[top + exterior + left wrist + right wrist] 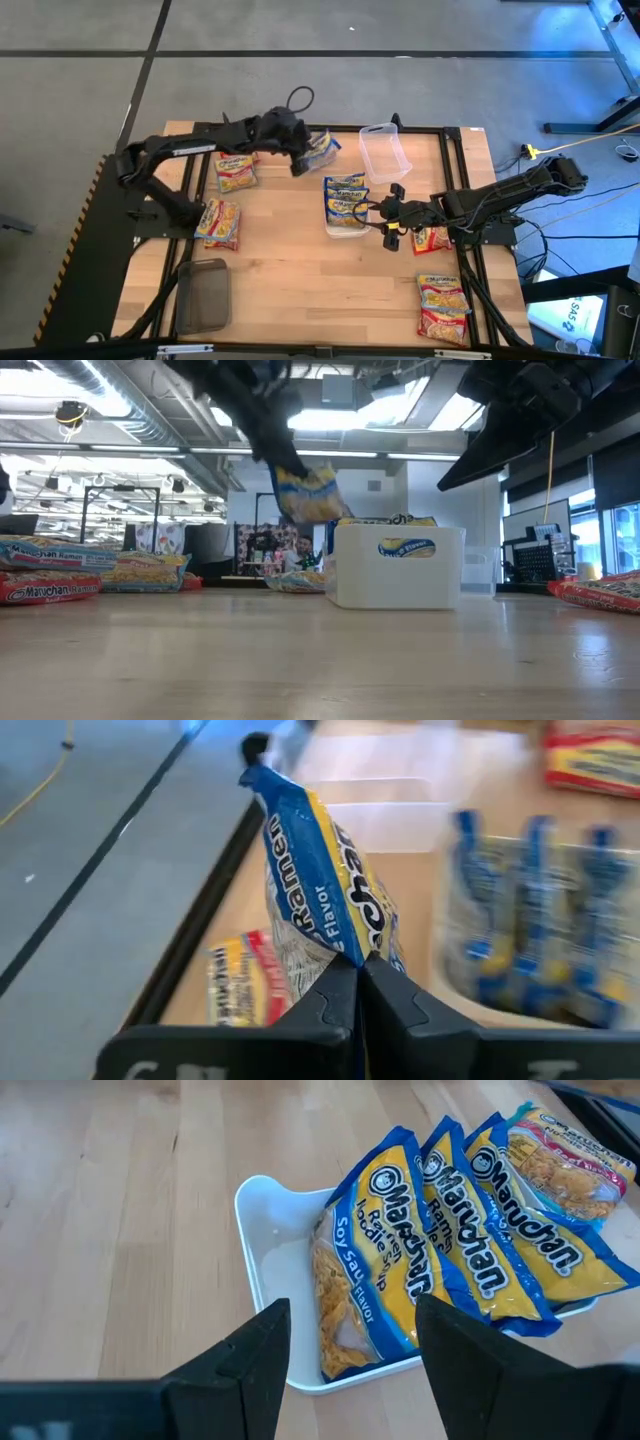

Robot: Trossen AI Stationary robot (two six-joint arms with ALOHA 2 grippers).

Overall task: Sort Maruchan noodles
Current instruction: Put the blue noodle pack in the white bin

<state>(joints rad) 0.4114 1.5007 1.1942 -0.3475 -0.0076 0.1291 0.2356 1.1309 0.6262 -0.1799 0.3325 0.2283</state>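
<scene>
Left gripper (360, 982): clamped on a blue-bordered noodle packet (320, 880), lifted above the desk (300, 280) at 12 o'clock.
Right gripper (350, 1345): fingers apart, at 3 o'clock of the white tray (262, 1250).
Tray: three blue packets (450, 1230).

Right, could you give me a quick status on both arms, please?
Left gripper shut on blue packet, lifted above table. Right gripper open, beside white tray holding three blue packets. Nothing in the way.
</scene>
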